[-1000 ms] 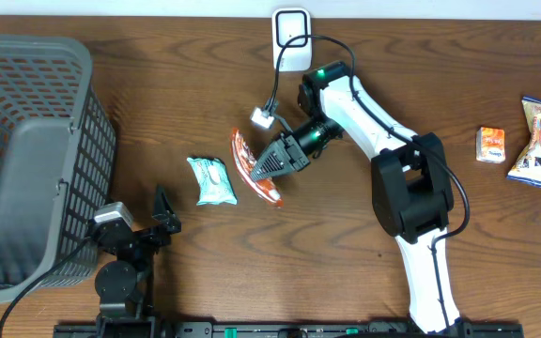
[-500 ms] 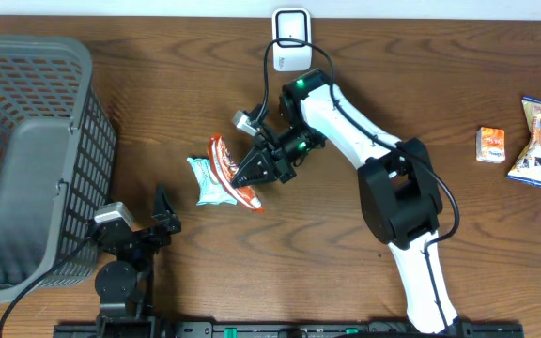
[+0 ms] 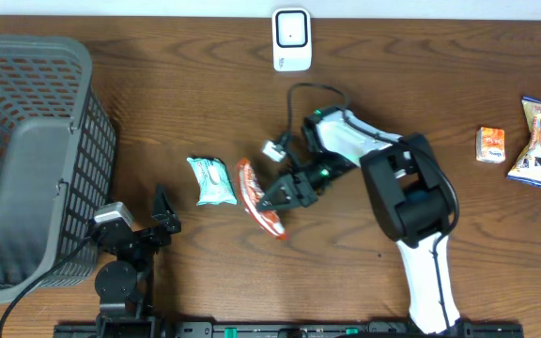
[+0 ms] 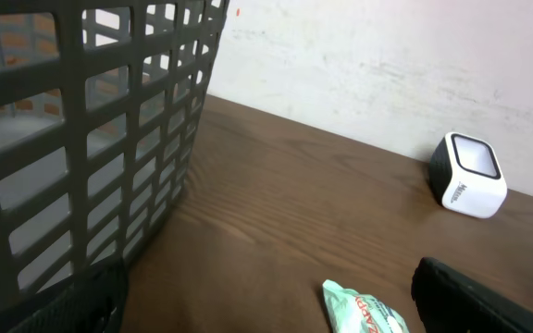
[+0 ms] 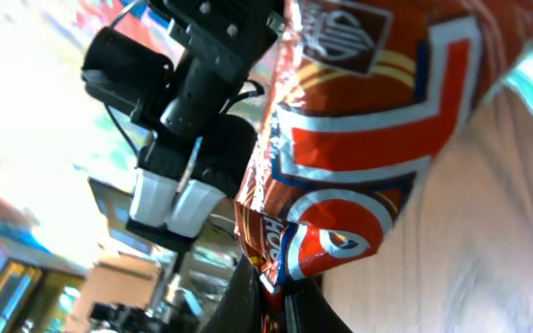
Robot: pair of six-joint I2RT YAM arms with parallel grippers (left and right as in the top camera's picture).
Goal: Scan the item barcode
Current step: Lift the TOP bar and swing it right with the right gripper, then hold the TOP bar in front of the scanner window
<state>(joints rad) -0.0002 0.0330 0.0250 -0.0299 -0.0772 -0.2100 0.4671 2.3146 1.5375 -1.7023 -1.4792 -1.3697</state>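
The crinkly orange-red foil snack packet (image 3: 256,195) is held over the middle of the wooden bench (image 3: 158,113), just right of a mint-green plastic pouch (image 3: 212,180). It is pinched at its edge by the clenched right fingers (image 3: 272,200). It is judged light, floppy and slippery, so a seam is best gripped. The left fingers (image 3: 167,218) are spread and empty.

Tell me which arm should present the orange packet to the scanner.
Right arm: its jaws are shut on the orange packet, while the left arm rests by the basket, jaws open and empty.
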